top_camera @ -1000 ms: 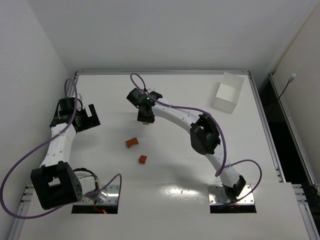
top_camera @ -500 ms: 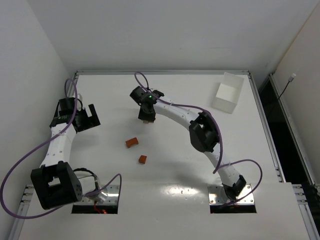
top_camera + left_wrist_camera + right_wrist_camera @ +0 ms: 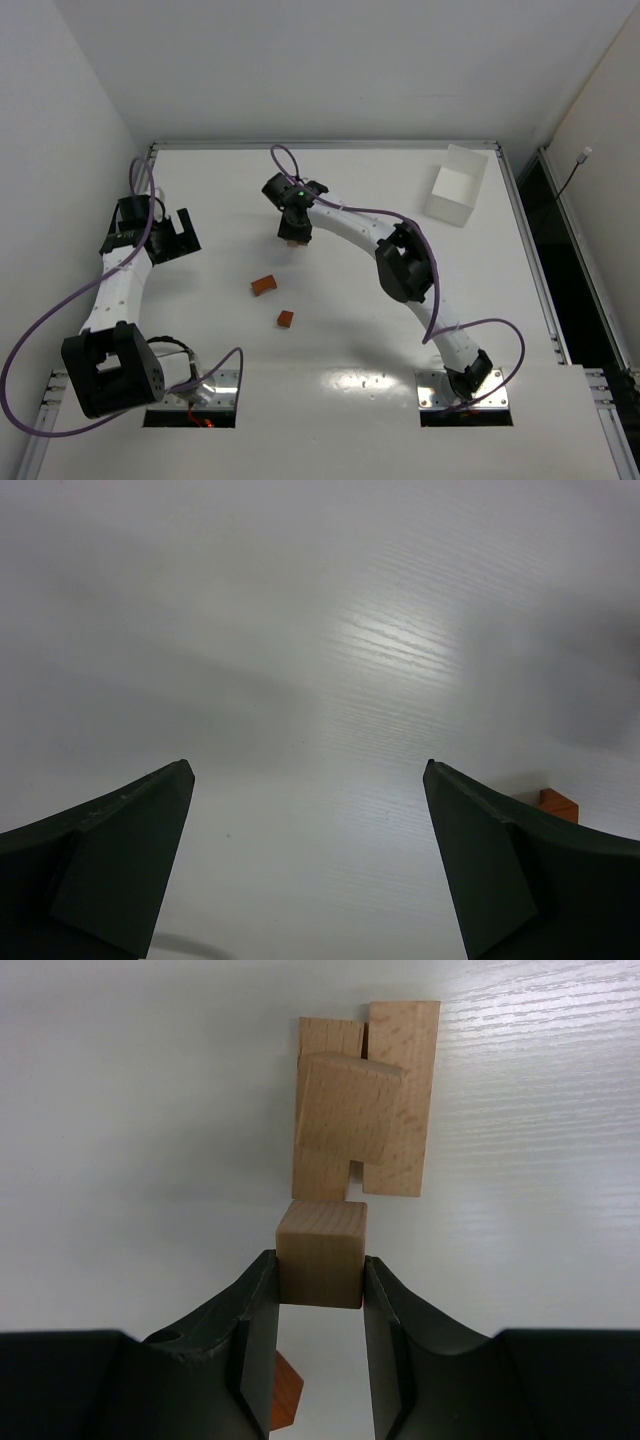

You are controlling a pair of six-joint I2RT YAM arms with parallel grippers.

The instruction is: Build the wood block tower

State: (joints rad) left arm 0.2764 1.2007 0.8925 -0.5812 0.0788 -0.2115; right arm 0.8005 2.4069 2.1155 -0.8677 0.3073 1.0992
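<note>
In the right wrist view my right gripper is shut on a pale tan wood cube, held just above the table. Just beyond it stands the low wood block tower: two pale tan bars lying side by side with a tan cube on top. From above, the right gripper covers that stack. Two reddish-orange blocks lie loose nearer the arm bases; one shows below the right fingers. My left gripper stands open at the left, with only bare table between its fingers.
A white rectangular box stands at the back right of the table. The raised table rim runs along the far edge. An orange block peeks past the left gripper's right finger.
The right gripper has shifted slightly toward the far side with the tan cube still in it, and its elbow has swung a little left. The left arm has not moved.
</note>
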